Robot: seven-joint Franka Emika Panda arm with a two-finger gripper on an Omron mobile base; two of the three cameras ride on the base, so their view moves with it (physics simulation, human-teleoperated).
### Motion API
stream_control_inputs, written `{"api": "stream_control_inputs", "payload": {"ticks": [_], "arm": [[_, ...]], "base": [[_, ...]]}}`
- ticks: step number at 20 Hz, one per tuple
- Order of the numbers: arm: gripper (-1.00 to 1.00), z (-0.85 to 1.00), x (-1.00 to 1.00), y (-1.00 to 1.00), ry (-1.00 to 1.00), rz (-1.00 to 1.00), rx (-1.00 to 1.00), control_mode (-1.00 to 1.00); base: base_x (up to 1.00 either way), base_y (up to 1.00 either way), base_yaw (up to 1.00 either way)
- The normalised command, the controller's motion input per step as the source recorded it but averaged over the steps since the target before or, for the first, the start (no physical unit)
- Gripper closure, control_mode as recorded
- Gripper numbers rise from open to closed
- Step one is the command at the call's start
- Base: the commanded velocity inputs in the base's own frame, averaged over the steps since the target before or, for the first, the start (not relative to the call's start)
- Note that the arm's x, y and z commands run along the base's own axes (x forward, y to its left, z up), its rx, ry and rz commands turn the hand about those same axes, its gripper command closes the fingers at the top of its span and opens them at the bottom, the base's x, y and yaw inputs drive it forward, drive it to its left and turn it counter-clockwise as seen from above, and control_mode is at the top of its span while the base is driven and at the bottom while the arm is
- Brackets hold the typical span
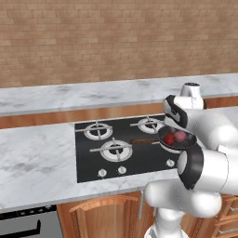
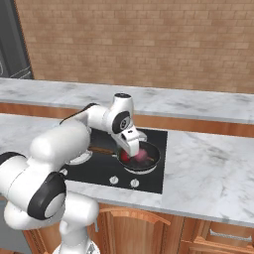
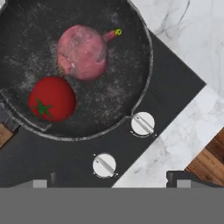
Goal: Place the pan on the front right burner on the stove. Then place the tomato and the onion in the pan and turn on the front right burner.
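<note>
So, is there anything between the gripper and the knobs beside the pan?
Nothing visible. The open gripper hovers over the stove edge; two white knobs lie bare just ahead of it. The tomato and onion sit inside the pan, clear of them.

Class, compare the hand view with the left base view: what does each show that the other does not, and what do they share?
Hand view alone: the green star on the tomato, the stalk end of the onion, and the slots on the two knobs beside the pan.

Left base view alone: the other burners, the pan's wooden handle, the brick wall, the rear counter and the robot arm.

Both: tomato and onion side by side in the black pan on the stove, with white knobs in front and marble counter around.
</note>
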Motion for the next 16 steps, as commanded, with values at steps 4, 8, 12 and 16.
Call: {"api": "stream_control_inputs", "payload": {"ticks": [4, 8, 12, 16], "arm": [[-1.00, 0.03, -0.71, -0.04, 0.02, 0.05, 0.10, -1.00], [-1.00, -0.01, -0.57, -0.08, 0.00, 0.09, 0.03, -1.00], [-1.00, -0.08, -0.25, 0.00, 0.00, 0.10, -0.01, -1.00], [-1.00, -0.13, -0.14, 0.00, 0.00, 0.13, -0.04, -1.00]], "base": [[0.00, 0.00, 0.00], [0.00, 0.00, 0.00], [0.00, 0.00, 0.00], [0.00, 0.00, 0.00]]}}
